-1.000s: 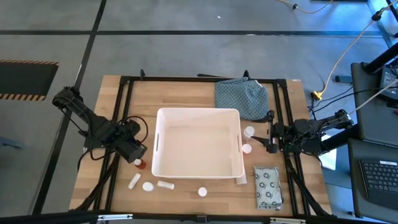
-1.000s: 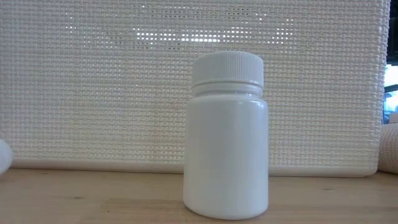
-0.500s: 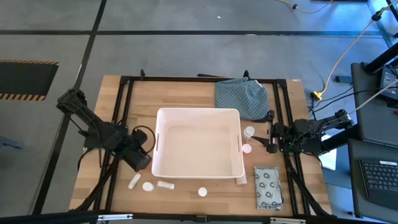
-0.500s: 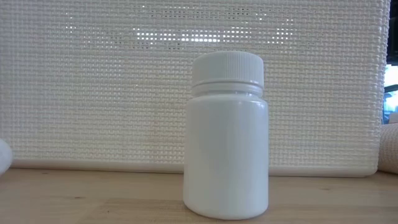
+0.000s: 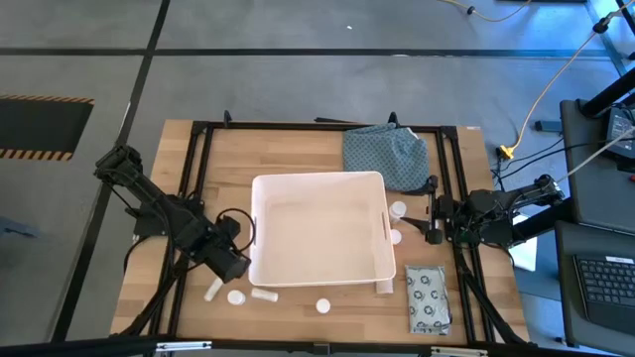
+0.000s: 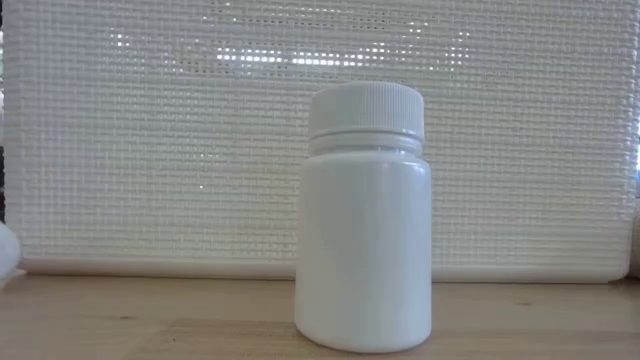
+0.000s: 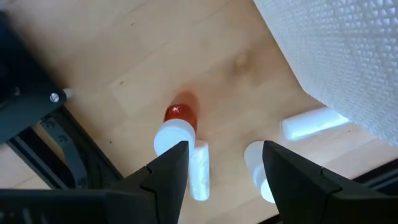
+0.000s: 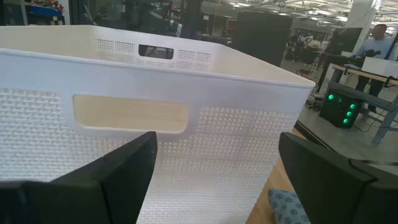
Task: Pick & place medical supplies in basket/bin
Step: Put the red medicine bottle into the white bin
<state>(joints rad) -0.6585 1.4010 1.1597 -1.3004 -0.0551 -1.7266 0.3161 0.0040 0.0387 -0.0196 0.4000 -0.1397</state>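
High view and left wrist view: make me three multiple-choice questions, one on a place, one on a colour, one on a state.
1. Where is the packet?
A. On the table, right of the tub
B. In the tub
C. On the floor

2. What colour is the white-capped bottle ahead of the left gripper?
A. Green
B. Red
C. Black

3. The left gripper is:
A. Shut on a tube
B. Shut on the packet
C. Open, holding nothing

Answers: 1 A, it lies on wood beside the tub's near right corner. 2 B, its body is red. 3 C, the fingers stand apart with only table between them.
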